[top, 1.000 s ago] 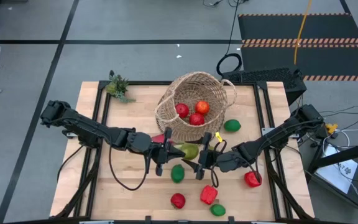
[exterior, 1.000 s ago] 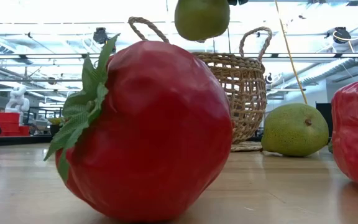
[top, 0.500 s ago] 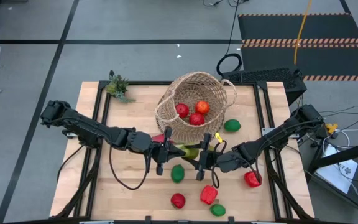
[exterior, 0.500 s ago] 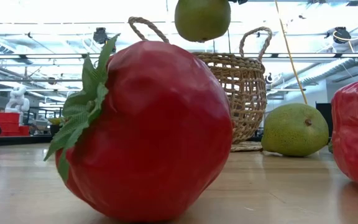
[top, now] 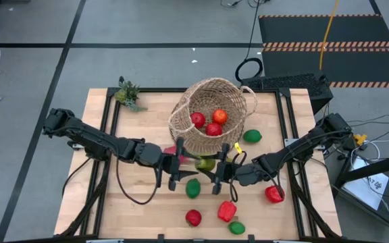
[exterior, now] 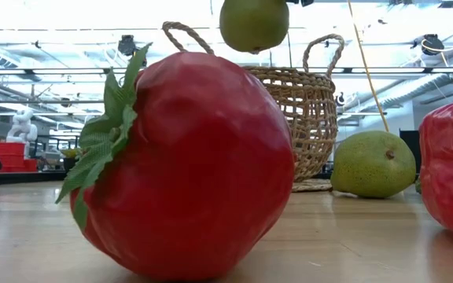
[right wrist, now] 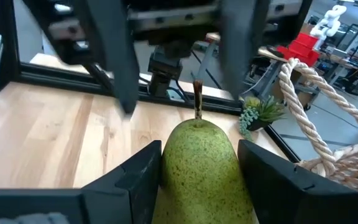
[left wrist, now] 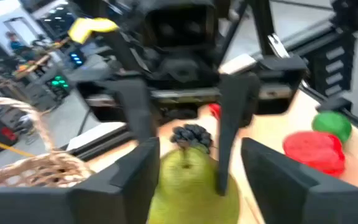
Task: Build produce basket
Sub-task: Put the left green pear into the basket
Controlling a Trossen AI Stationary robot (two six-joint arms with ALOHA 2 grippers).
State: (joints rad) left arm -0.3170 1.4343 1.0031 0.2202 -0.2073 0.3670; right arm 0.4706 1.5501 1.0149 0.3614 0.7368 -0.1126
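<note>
A green pear (top: pixel 206 163) hangs in the air between my two grippers, in front of the woven basket (top: pixel 211 101); the low view shows it high above the table (exterior: pixel 254 23). My right gripper (top: pixel 216 173) is shut on it. My left gripper (top: pixel 177 169) is open, its fingers (left wrist: pixel 126 180) standing on either side of the pear's stem end. The basket holds three red and orange fruits (top: pixel 213 129). More produce lies loose on the table: green fruits (top: pixel 192 188) (top: pixel 252 136), red ones (top: pixel 193 217) (top: pixel 274 194) and a red pepper (top: pixel 226 211). My right gripper pinches the pear's wide lower body (right wrist: pixel 173 177) between its two fingers. The fingers come level from the table's right and lie along the pear, whose stem (right wrist: pixel 197 99) points away toward the left gripper. The pear is lifted clear of the table.
A small spiky green plant (top: pixel 128 93) sits at the far left corner. A pink fruit (top: pixel 171 150) lies under the left arm. Close to the low camera stand a large red tomato (exterior: pixel 187 165), a green pear (exterior: pixel 372 163) and a red pepper (exterior: pixel 451 169).
My left gripper has opened, let go of the pear and drawn back slightly toward the table's left edge. My right gripper has shut on the pear, which stays lifted in the same place.
</note>
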